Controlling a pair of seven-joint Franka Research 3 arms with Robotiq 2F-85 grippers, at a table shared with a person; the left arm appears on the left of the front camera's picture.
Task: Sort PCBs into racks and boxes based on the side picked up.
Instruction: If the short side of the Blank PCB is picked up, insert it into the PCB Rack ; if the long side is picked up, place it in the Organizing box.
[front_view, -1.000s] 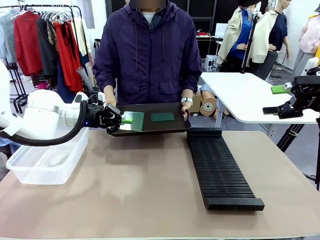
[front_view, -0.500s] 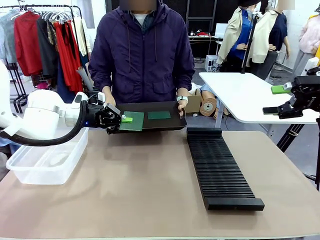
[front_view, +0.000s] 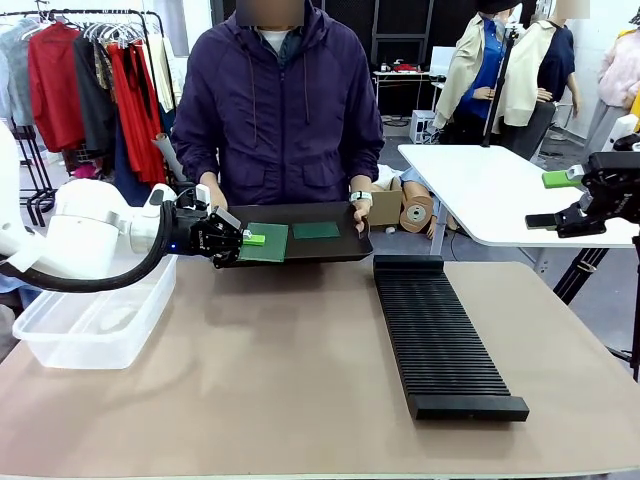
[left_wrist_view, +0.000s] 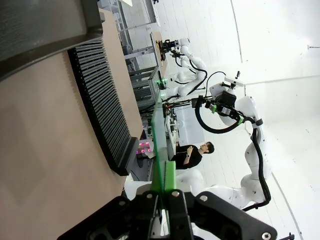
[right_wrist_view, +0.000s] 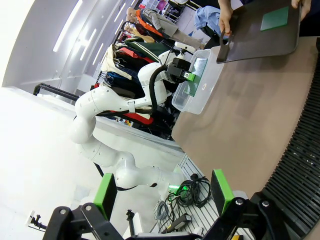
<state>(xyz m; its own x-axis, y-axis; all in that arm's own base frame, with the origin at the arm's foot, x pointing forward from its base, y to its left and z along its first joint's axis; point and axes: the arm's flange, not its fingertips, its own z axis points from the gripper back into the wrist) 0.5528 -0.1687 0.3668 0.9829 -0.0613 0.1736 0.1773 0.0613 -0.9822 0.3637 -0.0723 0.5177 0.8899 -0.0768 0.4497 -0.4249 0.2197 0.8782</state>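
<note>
Left gripper (front_view: 250, 239) pinches a PCB (front_view: 272, 243) at the tray (front_view: 345, 242) left edge. The thin hold may slip or snag the rim if the tray shifts. Right gripper (front_view: 548, 200) is far right of the tray, jaws apart.

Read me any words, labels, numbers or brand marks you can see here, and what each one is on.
Nothing is readable. The gripped PCB, the other PCB, the black tray, the rack and the clear tub show no legible print; any markings are too small.

The left arm (front_view: 92, 232) hides part of the clear tub (front_view: 100, 338).
</note>
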